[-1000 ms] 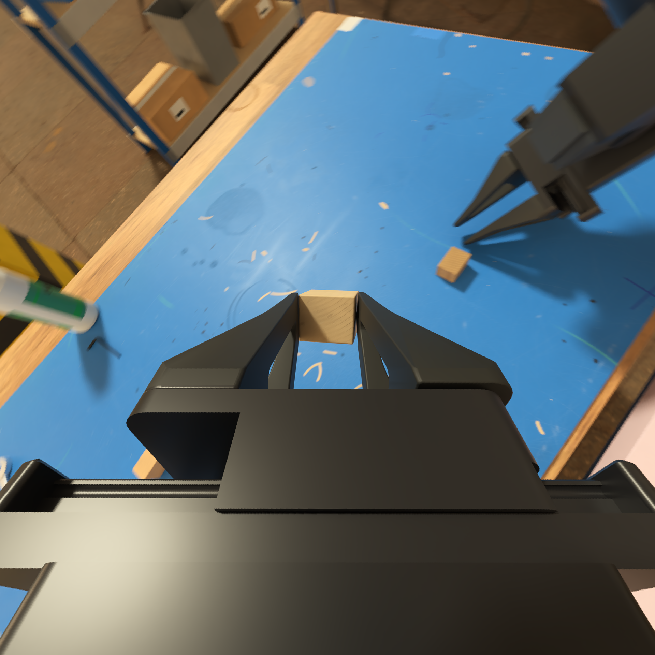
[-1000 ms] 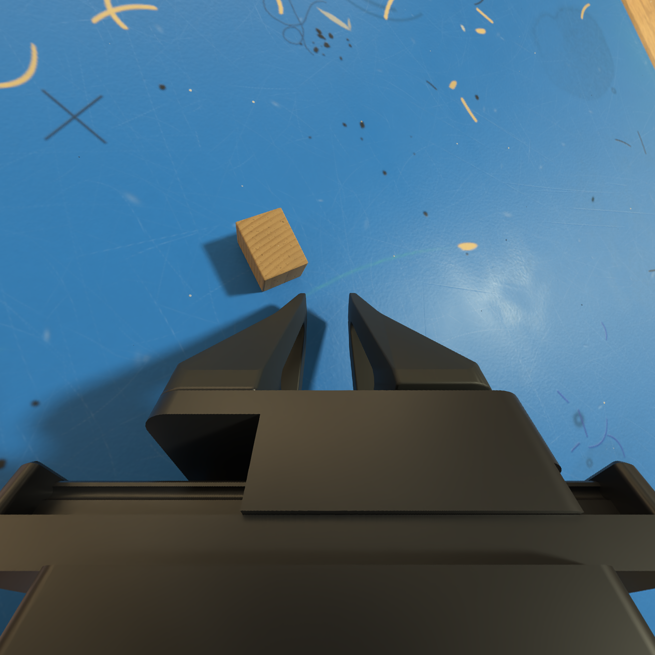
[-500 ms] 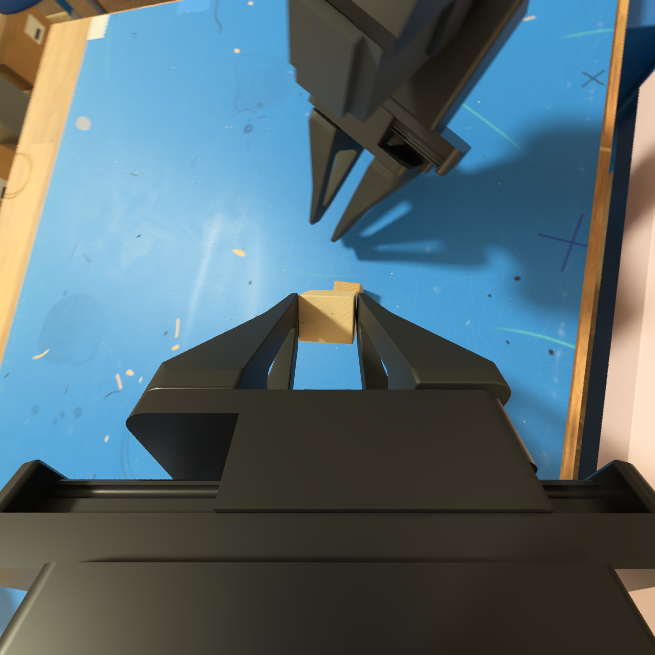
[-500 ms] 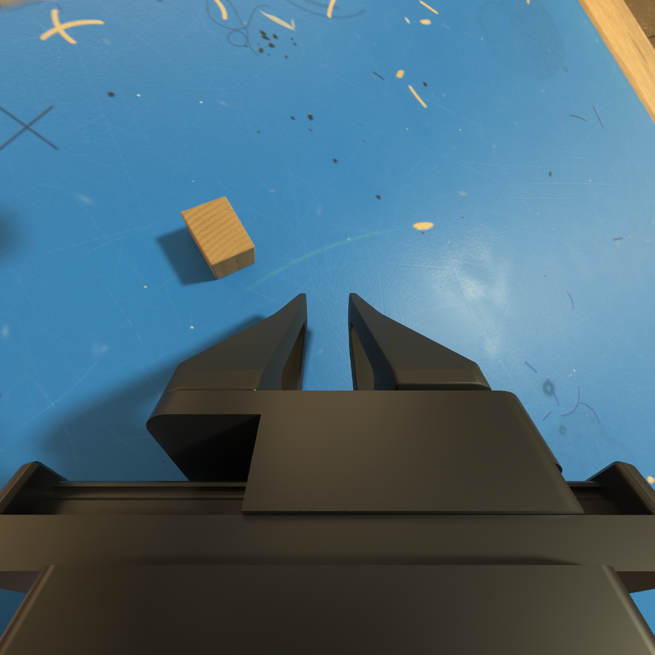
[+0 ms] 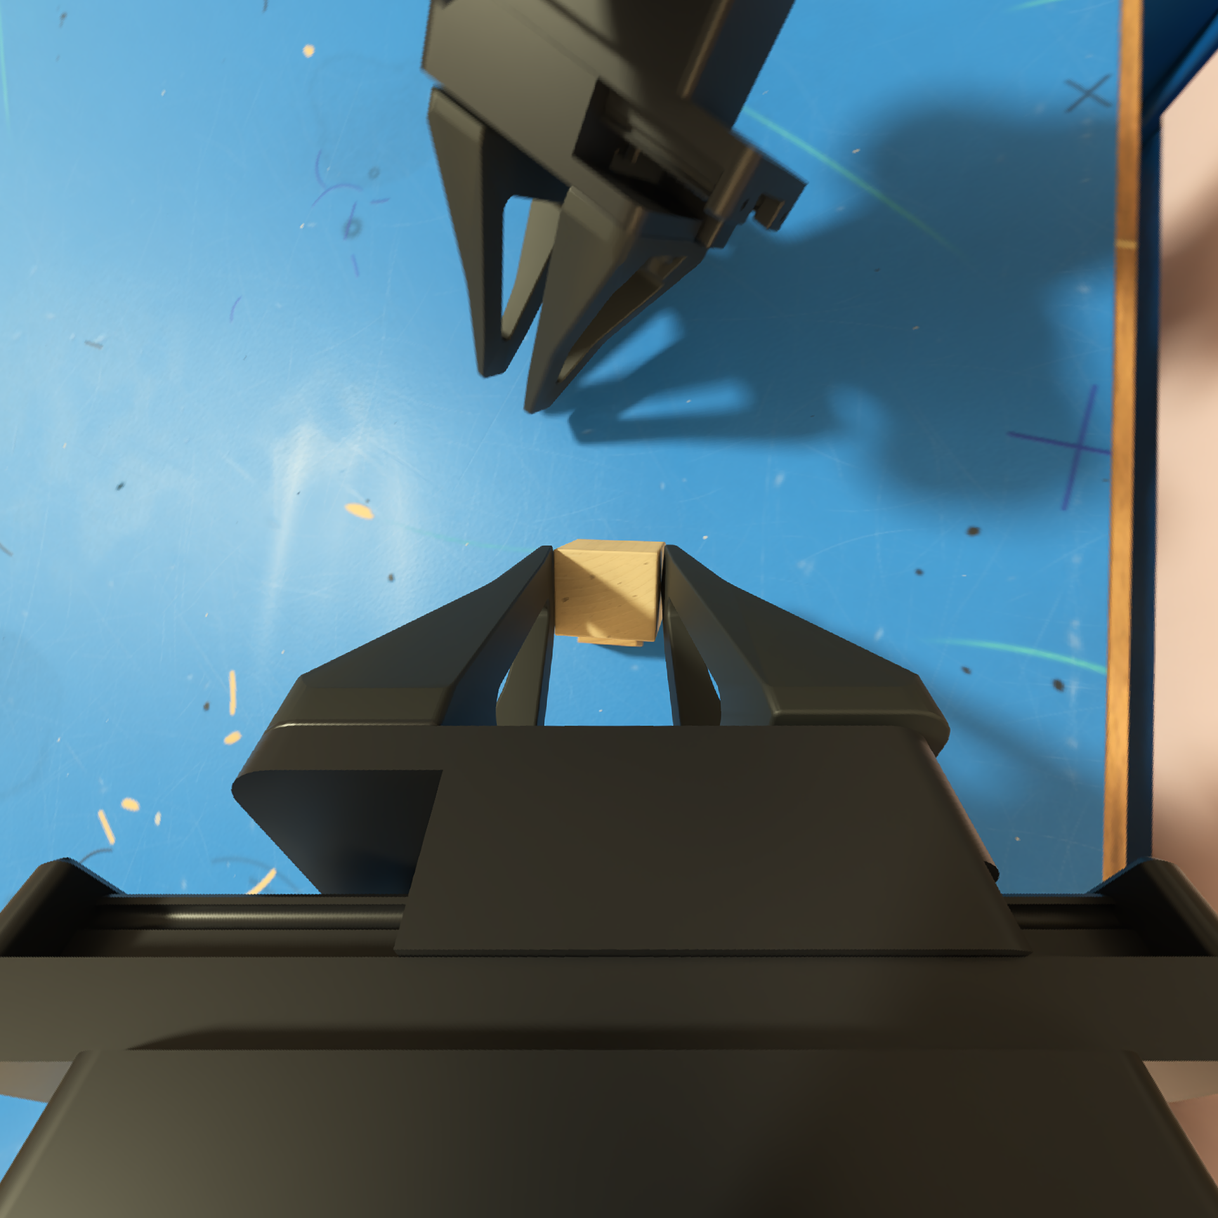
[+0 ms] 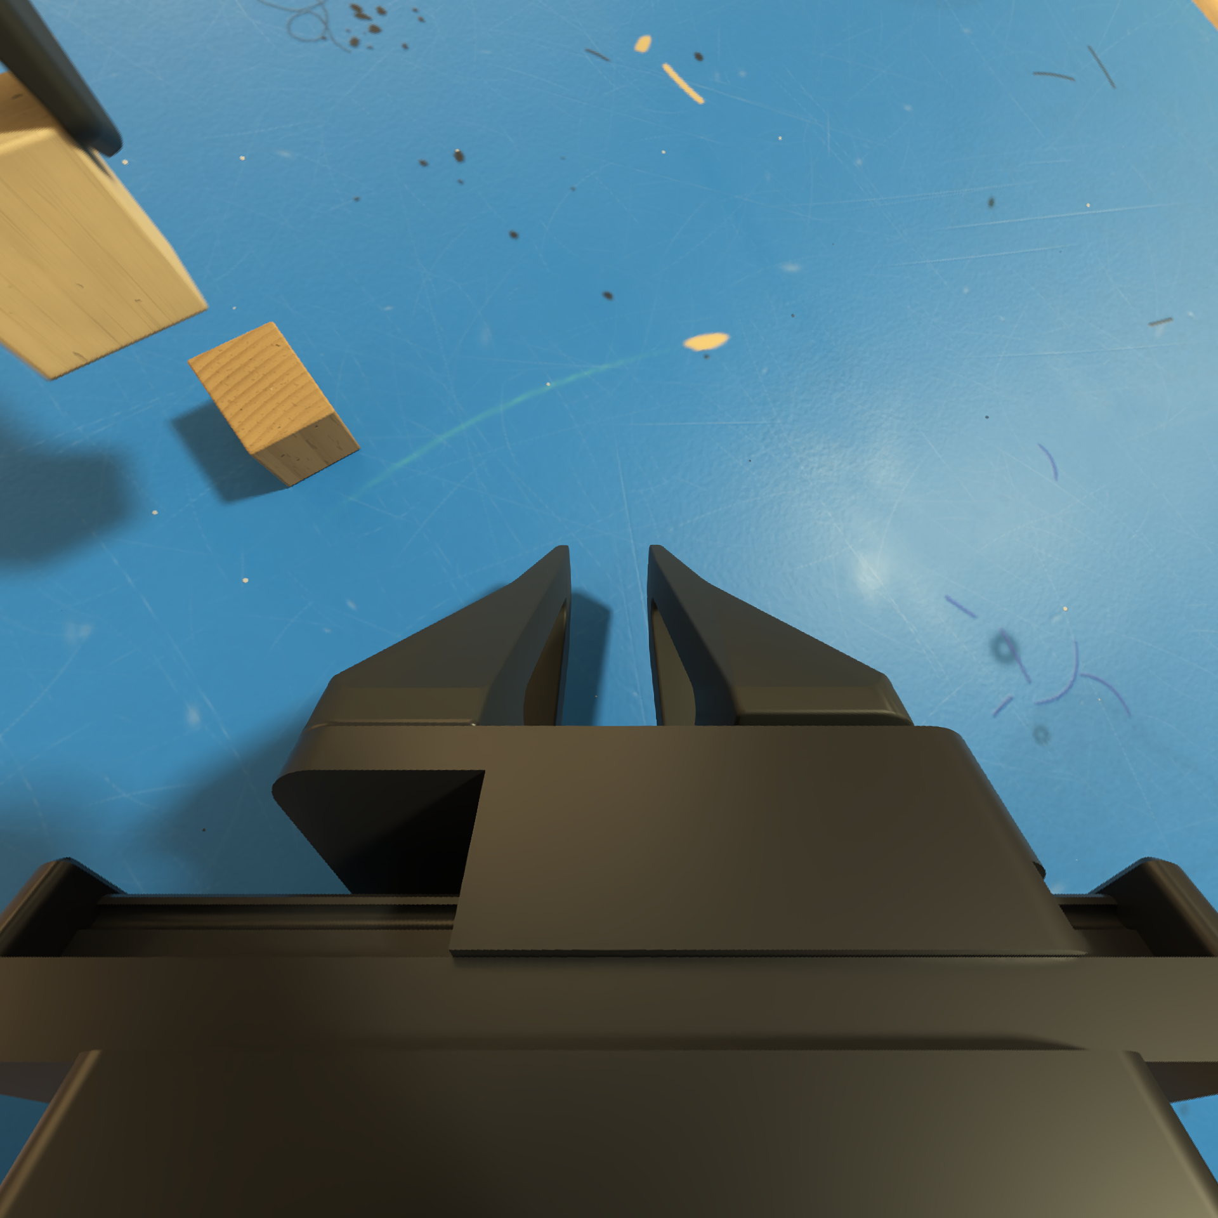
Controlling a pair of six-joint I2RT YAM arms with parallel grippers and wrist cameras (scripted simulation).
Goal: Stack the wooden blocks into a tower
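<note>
Wooden held block (image 5: 606, 590), clamped in the left tool (image 5: 608, 593), has swung from well aside to almost directly over the block on the blue worktop (image 6: 857, 329), lying block (image 6: 273, 402), so lowering seems next, while the right tool (image 6: 608, 560) hangs empty, slightly parted.

Setting: workshop bench. The desk (image 5: 198, 395) has a blue mat top, heavily scuffed, with fine scratches, dark specks, pen marks (image 5: 1077, 448) and crosses, and pale wood chips (image 6: 705, 341) scattered over it. A raw wood edge strip (image 5: 1120, 593) borders the mat on one side. Beyond that edge only a blurred pale surface shows; it cannot be identified.
</note>
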